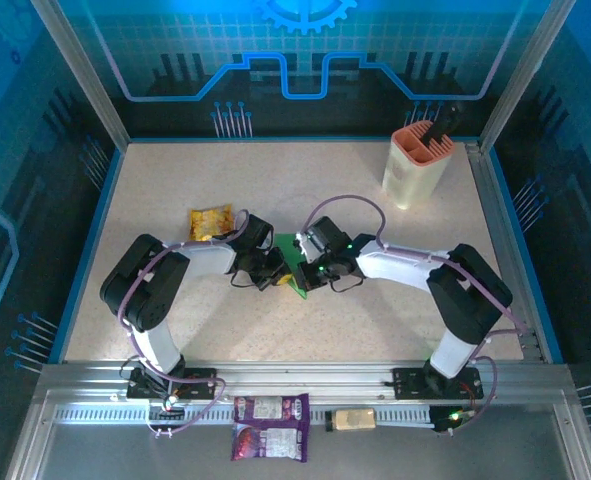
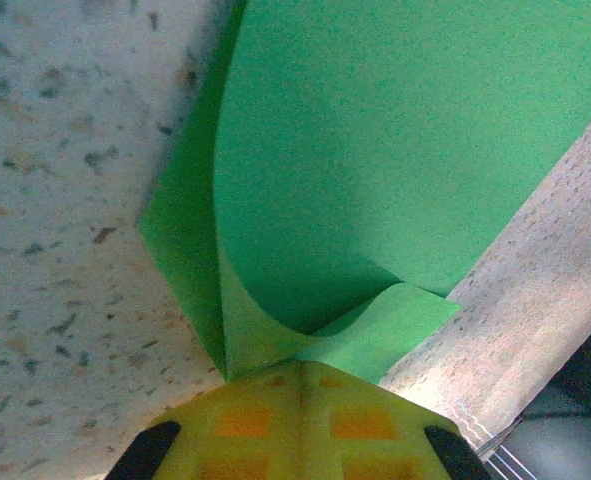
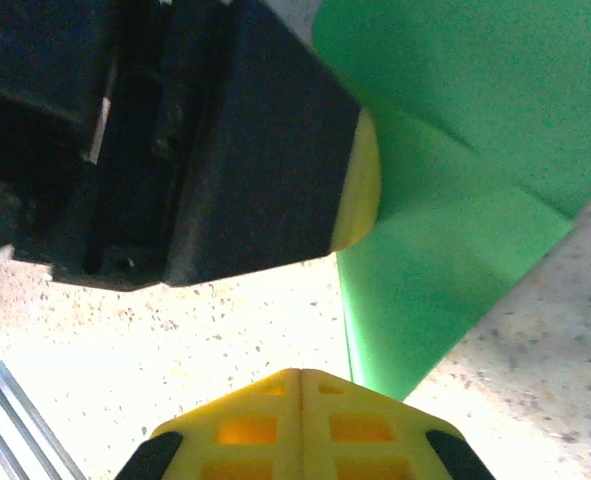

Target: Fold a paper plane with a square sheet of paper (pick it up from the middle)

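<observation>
1. A cream holder (image 1: 413, 178) with an orange rim stands near the far right corner of the surface (image 1: 275, 180). A dark tool (image 1: 441, 122) leans out of its top; which compartment it sits in I cannot tell.
2. The sheet of paper (image 1: 289, 248), green and partly folded, is at the middle of the surface, between the two hands.
3. The left hand (image 2: 300, 372) has its yellow fingers together, clamped on a curled edge of the sheet, which arches up from the surface.
4. The right hand (image 3: 301, 378) has its fingers pressed together with nothing between them. The sheet's lower corner lies just beside them.
5. A yellow snack packet (image 1: 211, 222) lies left of centre, near the left arm's wrist and apart from the sheet.
6. Bare surface runs along the far edge, along the left edge and in front of the hands toward the near edge.
7. Beyond the near edge, two purple packets (image 1: 270, 425) and a tan packet (image 1: 353, 419) lie by the metal rail.
</observation>
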{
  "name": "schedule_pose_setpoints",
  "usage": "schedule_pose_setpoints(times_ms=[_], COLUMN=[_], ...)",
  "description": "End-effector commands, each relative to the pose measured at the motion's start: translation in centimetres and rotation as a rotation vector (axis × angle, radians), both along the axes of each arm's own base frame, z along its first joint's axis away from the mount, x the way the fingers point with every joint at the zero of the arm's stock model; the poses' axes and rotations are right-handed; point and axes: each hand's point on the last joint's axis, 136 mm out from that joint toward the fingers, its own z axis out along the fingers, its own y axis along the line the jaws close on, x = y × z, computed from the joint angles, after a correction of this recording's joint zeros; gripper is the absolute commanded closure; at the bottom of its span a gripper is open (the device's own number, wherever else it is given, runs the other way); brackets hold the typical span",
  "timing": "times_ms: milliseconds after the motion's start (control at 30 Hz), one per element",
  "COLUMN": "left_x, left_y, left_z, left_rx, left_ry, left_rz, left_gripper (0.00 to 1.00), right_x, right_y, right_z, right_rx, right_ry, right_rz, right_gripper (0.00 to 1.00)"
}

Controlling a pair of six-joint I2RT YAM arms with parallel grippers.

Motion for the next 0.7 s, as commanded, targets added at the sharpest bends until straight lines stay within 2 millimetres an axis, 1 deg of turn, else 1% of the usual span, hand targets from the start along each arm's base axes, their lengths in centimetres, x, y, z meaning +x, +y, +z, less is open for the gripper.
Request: schedule_pose_setpoints(times_ms=[0, 100, 267, 667], left_x=[-1.7, -1.7, -1.6, -1.6], left_y=[1.7, 1.7, 1.6, 1.3], left_z=[-3.1, -3.1, -3.0, -2.8], left_rx=[0.092, 0.092, 0.086, 0.069], left_ry=[0.079, 0.079, 0.076, 0.074], left_rz=[0.026, 0.024, 0.022, 0.012], left_gripper=[0.96, 0.96, 0.96, 0.96], right_x=[-0.6, -0.5, -0.3, 0.5], right_y=[0.7, 1.1, 1.3, 1.5], right_z=[-1.6, -2.1, -2.6, -3.2], right_rx=[0.006, 0.007, 0.005, 0.030], right_ry=[0.064, 0.086, 0.102, 0.128], right_rz=[-0.028, -0.045, -0.057, -0.090], right_gripper=[0.95, 0.96, 0.97, 0.97])
